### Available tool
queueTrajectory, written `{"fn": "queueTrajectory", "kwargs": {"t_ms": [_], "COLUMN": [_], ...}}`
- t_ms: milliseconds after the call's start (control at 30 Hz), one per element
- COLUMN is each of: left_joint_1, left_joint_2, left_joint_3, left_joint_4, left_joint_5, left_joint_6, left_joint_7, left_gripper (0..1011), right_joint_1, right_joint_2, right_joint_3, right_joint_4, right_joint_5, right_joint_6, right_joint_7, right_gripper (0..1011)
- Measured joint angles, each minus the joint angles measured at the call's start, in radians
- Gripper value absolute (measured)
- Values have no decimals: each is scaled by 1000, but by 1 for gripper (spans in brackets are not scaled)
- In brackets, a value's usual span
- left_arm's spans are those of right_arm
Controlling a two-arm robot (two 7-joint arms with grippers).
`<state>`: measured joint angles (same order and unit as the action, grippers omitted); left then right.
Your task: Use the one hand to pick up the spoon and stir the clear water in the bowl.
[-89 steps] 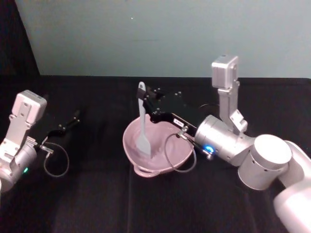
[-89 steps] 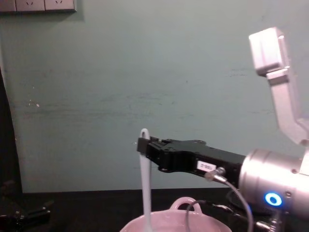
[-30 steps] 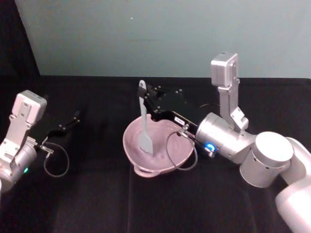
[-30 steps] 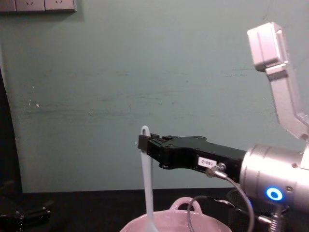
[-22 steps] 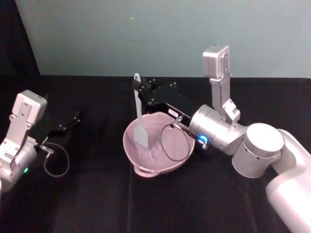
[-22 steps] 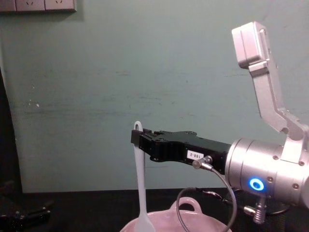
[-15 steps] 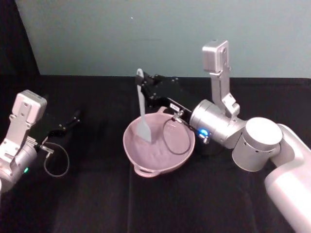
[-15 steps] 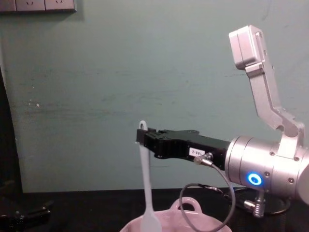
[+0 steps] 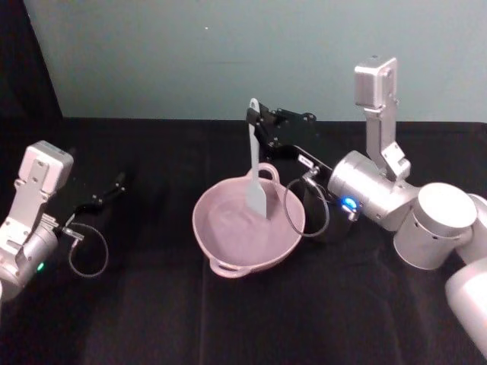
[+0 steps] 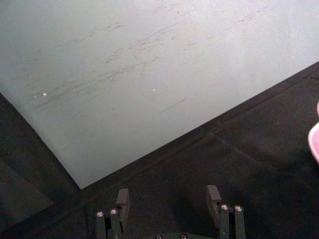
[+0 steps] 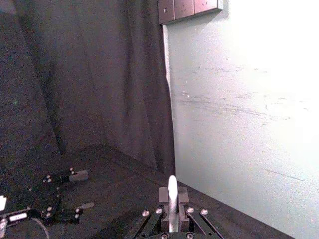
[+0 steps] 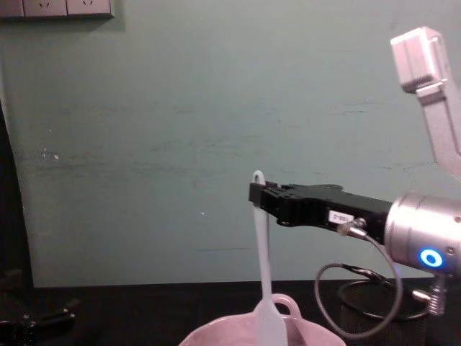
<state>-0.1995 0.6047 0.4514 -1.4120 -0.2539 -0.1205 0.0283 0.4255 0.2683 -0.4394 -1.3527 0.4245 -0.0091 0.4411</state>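
Observation:
The pale pink bowl (image 9: 204, 228) sits mid-table, its loop handles at the near and far rim. The clear water (image 9: 236, 236) is barely distinguishable from the pink inside. My right gripper (image 9: 259, 125) reaches in from the right and is shut on the top of the white spoon (image 9: 253, 171). The spoon hangs upright, its paddle head low inside the bowl near the far rim. In the chest view the spoon (image 12: 262, 259) drops from the right gripper (image 12: 261, 194) in front of the bowl's far rim. My left gripper (image 9: 106, 194) rests open at the far left, apart from the bowl.
A black wire-mesh cup (image 12: 374, 299) stands right of the bowl, behind my right arm. A grey cable (image 9: 304, 209) loops from the right wrist over the bowl's right rim. Black cloth covers the table, with a pale green wall behind.
My right gripper has carried the spoon from the bowl's left side across to the right, towards the far rim. The left arm has stayed still.

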Motion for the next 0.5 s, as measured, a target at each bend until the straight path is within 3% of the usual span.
{"fn": "queueTrajectory", "kwargs": {"t_ms": [200, 500], "left_joint_1": [0, 0], "left_joint_2": [0, 0], "left_joint_3": [0, 0], "left_joint_4": [0, 0], "left_joint_5": [0, 0], "left_joint_6": [0, 0], "left_joint_7": [0, 0], "left_gripper": [1011, 1011], "right_joint_1": [-52, -95], "right_joint_2": [31, 33], "right_joint_3": [16, 10], "right_joint_4": [-64, -111], "right_joint_5": [8, 19], "right_joint_6": [4, -6], "right_joint_7": [-5, -3], "right_gripper": [110, 110]}}
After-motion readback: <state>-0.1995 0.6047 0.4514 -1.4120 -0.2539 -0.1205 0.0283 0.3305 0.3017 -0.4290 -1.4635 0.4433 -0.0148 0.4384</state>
